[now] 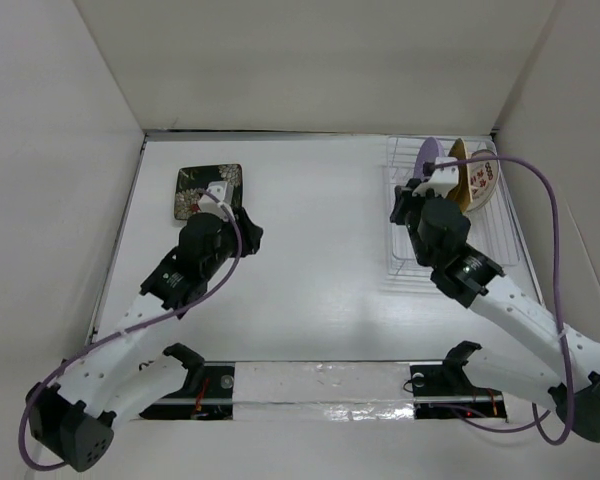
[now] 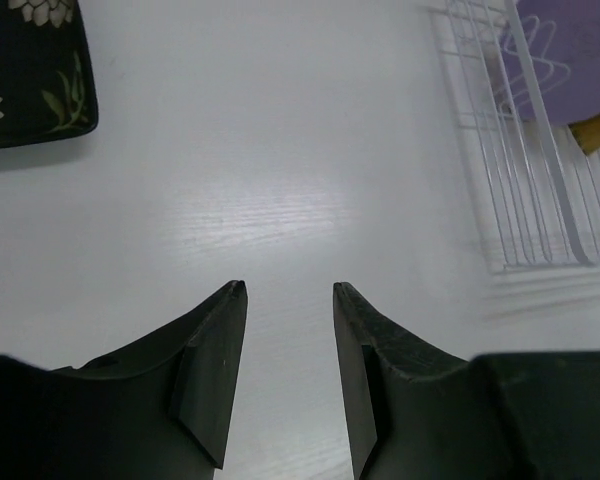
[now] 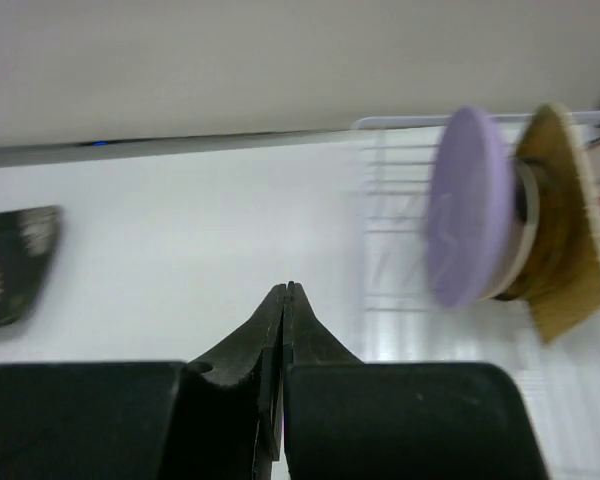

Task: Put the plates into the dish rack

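The black floral square plate (image 1: 202, 186) lies flat on the table at the back left; it also shows in the left wrist view (image 2: 30, 70) and the right wrist view (image 3: 15, 262). The white wire dish rack (image 1: 412, 252) stands at the back right. In it, on edge, stand the round lilac plate (image 1: 429, 155), the brown-gold plate (image 1: 458, 152) and the white plate with red marks (image 1: 484, 180). My left gripper (image 1: 248, 228) is open and empty, just right of the floral plate. My right gripper (image 1: 400, 207) is shut and empty at the rack's left edge.
The lilac plate (image 3: 467, 205) and the brown-gold plate (image 3: 558, 235) stand close together in the rack (image 3: 388, 200), with a pale rim between them. White walls enclose the table on three sides. A taped strip (image 1: 330, 385) runs along the near edge.
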`<state>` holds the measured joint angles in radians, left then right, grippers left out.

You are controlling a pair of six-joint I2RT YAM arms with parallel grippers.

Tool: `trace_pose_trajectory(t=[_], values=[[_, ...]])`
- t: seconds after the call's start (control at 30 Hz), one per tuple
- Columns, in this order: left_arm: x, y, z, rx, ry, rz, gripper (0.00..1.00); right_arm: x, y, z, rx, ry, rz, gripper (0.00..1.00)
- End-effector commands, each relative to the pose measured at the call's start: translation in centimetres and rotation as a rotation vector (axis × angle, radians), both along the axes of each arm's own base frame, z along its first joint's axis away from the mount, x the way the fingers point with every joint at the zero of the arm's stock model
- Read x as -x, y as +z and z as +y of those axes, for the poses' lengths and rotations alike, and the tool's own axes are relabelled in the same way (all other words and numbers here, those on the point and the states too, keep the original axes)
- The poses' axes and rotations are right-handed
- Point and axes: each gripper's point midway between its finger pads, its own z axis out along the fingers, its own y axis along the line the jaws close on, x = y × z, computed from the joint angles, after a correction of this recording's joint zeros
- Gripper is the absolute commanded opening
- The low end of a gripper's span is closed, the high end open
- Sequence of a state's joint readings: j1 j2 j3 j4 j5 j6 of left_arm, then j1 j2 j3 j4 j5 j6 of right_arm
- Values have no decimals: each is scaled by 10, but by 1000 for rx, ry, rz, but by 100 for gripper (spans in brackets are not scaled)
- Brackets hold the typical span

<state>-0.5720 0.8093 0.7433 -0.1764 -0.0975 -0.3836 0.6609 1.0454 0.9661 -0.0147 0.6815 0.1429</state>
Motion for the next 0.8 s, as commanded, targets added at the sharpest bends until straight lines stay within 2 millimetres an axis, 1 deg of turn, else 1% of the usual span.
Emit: trace_pose_trajectory(t=[0.0,0.03,0.1,0.13,0.17,0.2,0.23,0.27,0.3,0.33,0.37,0.4,0.43,0.47,0.5,0.53,0.57,0.6,0.63,0.67,0.73,0.77], values=[[-34,29,4,124,92,-45,37,18,-11,61,-185,280,-17,0],[-46,28,19,167,167,-33,36,26,-19,65,-185,317,-2,0],[-62,14,37,201,253,-4,32,40,-26,81,-197,413,17,1],[-70,13,47,255,308,0,25,43,-28,84,-202,440,15,7],[-80,6,71,285,386,13,21,51,-35,89,-204,477,26,10],[-87,-1,81,324,417,6,17,54,-36,91,-224,491,28,13],[-92,-5,93,353,452,4,10,57,-34,93,-238,513,12,22],[-99,-17,114,400,522,37,6,62,-40,97,-240,550,22,25],[-104,-23,125,421,555,38,3,67,-37,100,-263,571,16,28],[-108,-28,135,429,588,41,1,70,-34,102,-277,588,1,33],[-113,-44,147,425,638,76,0,73,-34,104,-283,611,-2,36],[-117,-49,166,427,694,87,6,77,-37,106,-288,625,3,37],[-120,-56,173,428,717,106,12,80,-36,109,-295,635,-6,38],[-124,-72,182,417,754,142,19,80,-38,109,-301,637,-8,39],[-128,-75,190,424,784,147,29,83,-45,114,-304,653,10,39],[-131,-80,191,424,788,161,35,83,-44,116,-315,663,4,39],[-134,-97,204,397,857,190,42,87,-46,122,-316,691,12,39],[-139,-101,208,396,880,201,49,88,-48,125,-321,701,22,40],[-141,-108,210,388,896,218,59,90,-50,131,-317,720,34,40],[-143,-127,214,371,930,262,63,93,-50,135,-316,738,40,40],[-151,-137,216,391,958,289,68,96,-49,139,-314,749,42,40],[-153,-151,219,385,982,317,69,96,-48,137,-316,745,36,40]])
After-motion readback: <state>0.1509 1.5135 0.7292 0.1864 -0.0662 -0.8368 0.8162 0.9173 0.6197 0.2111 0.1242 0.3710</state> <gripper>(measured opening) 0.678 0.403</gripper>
